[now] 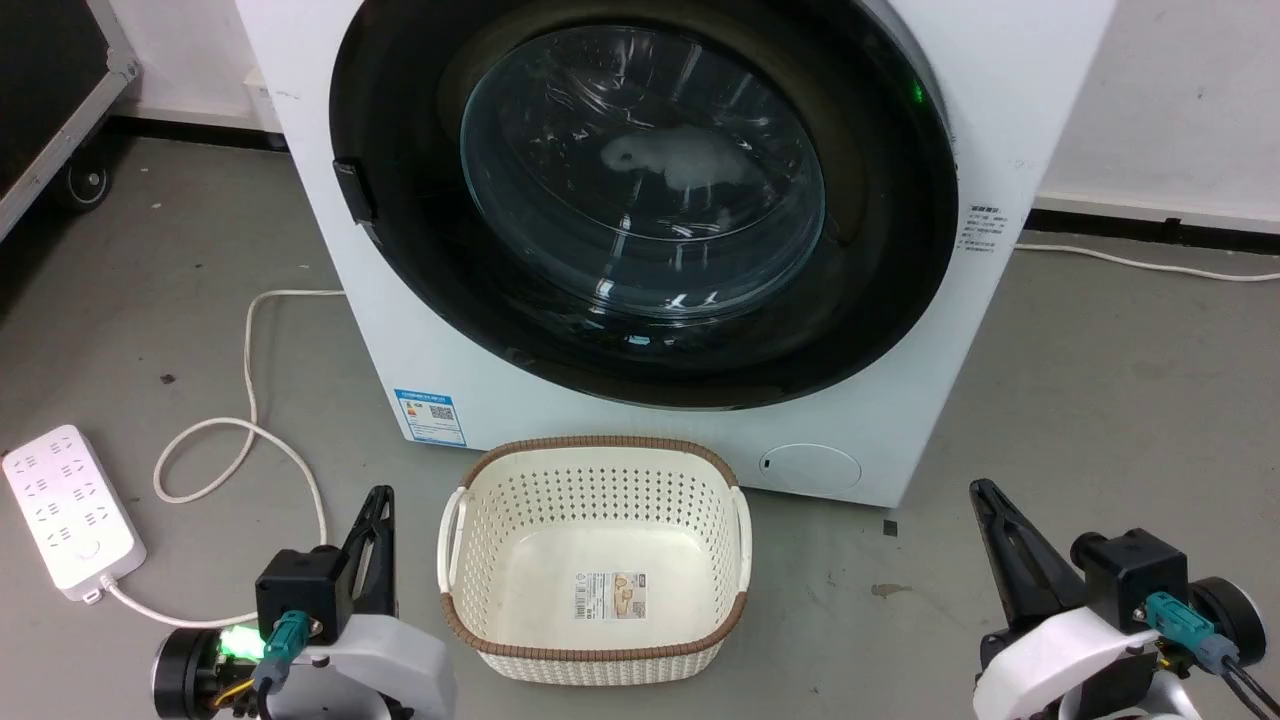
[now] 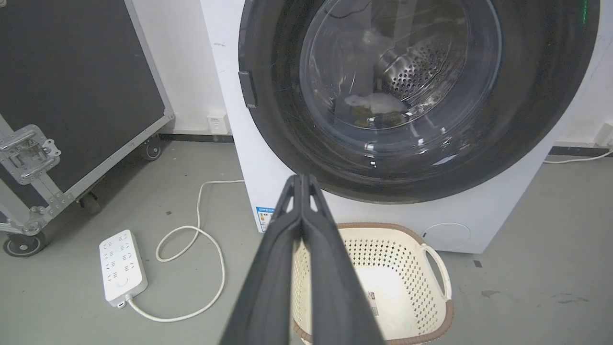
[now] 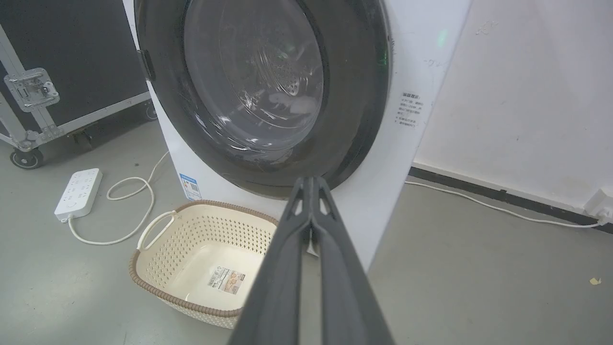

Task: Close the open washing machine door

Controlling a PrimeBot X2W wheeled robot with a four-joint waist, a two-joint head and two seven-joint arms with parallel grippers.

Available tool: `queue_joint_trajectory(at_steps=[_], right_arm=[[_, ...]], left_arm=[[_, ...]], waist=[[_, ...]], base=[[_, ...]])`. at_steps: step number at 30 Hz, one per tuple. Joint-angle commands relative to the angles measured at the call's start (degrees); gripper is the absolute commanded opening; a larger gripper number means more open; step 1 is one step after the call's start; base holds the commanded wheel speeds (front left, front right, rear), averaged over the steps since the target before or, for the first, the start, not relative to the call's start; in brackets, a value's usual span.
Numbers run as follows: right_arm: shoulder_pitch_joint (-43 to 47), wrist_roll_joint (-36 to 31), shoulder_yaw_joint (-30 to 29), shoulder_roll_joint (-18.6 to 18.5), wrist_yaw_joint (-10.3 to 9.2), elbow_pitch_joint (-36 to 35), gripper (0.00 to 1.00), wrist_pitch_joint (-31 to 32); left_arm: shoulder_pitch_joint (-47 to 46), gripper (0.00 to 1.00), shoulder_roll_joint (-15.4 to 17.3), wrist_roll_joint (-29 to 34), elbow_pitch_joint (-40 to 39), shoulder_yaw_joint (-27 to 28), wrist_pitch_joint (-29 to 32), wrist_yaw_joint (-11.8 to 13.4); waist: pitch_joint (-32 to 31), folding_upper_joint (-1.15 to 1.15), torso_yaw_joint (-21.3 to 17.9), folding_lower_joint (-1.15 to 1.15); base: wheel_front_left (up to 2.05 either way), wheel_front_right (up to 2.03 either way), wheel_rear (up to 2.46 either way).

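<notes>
The washing machine door (image 1: 880, 230) is a large round glossy black disc with a clear glass bowl centre, lying flat against the white machine (image 1: 1010, 80); its latch tab sits at the left rim. The washing machine door (image 2: 541, 96) also spans the top of the left wrist view, and in the right wrist view the washing machine door (image 3: 357, 81) stands above the fingers. Pale laundry shows through the glass. My left gripper (image 1: 378, 500) is shut and empty at the lower left, well short of the machine. My right gripper (image 1: 983, 492) is shut and empty at the lower right.
An empty cream laundry basket (image 1: 470, 540) with a brown rim stands on the grey floor just before the machine, between my grippers. A white power strip (image 1: 70, 515) with its looping cord lies at the left. A black wheeled flight case (image 2: 72, 96) stands further left.
</notes>
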Motion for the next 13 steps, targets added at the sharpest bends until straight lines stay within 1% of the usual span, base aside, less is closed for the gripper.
queue_joint_trajectory(at_steps=[1, 13], right_arm=[[1.08, -0.44, 0.05, -0.14, -0.03, -0.32, 0.0, 0.04], [1.08, -0.44, 0.05, -0.14, -0.03, -0.32, 0.0, 0.04]], left_arm=[[0.83, 0.0, -0.07, 0.15, -0.3, 0.18, 0.02, -0.25], [0.83, 0.0, -0.07, 0.15, -0.3, 0.18, 0.02, -0.25]], waist=[[0.0, 0.0, 0.0, 0.0], [0.0, 0.0, 0.0, 0.0]], base=[[0.0, 0.0, 0.0], [0.0, 0.0, 0.0]])
